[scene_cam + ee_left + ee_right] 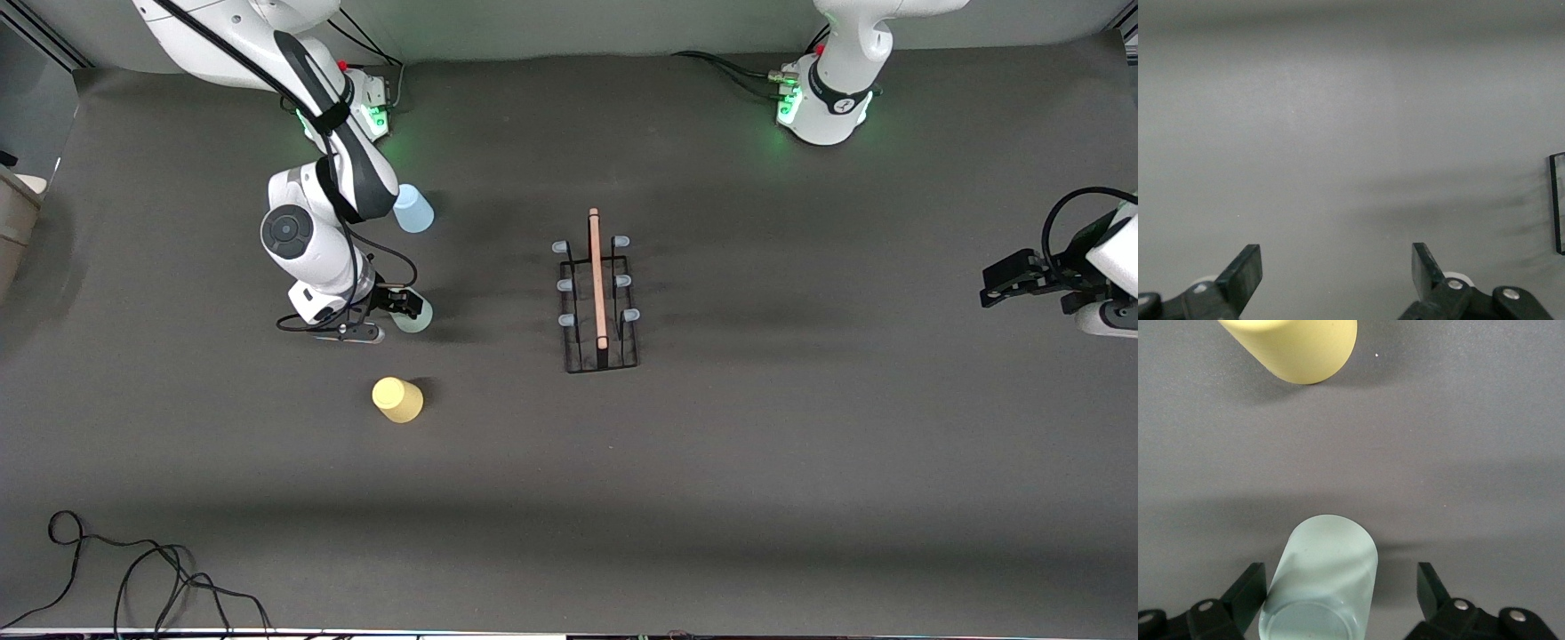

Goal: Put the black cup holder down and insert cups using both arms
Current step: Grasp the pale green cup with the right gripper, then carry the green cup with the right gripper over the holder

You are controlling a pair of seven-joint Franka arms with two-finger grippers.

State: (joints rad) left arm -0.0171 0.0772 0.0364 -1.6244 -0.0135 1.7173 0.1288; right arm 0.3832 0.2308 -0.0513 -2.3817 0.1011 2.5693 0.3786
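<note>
Grey-green cup (1321, 583) sits between the right gripper's (1338, 587) wide-apart fingers; an off-centre squeeze could tip it. Left gripper (1337, 267) waits, fingers apart.

The black thin-wire cup holder with a wooden rod handle (598, 302) stands mid-table; toward the right arm's end lie three plastic tumblers, the light blue one (413, 209) farthest from the front camera; the pale grey-green one (415, 316), apparently lying between the right gripper's (404, 304) spread fingers, nearer; the yellow one (397, 399) nearest.
</note>
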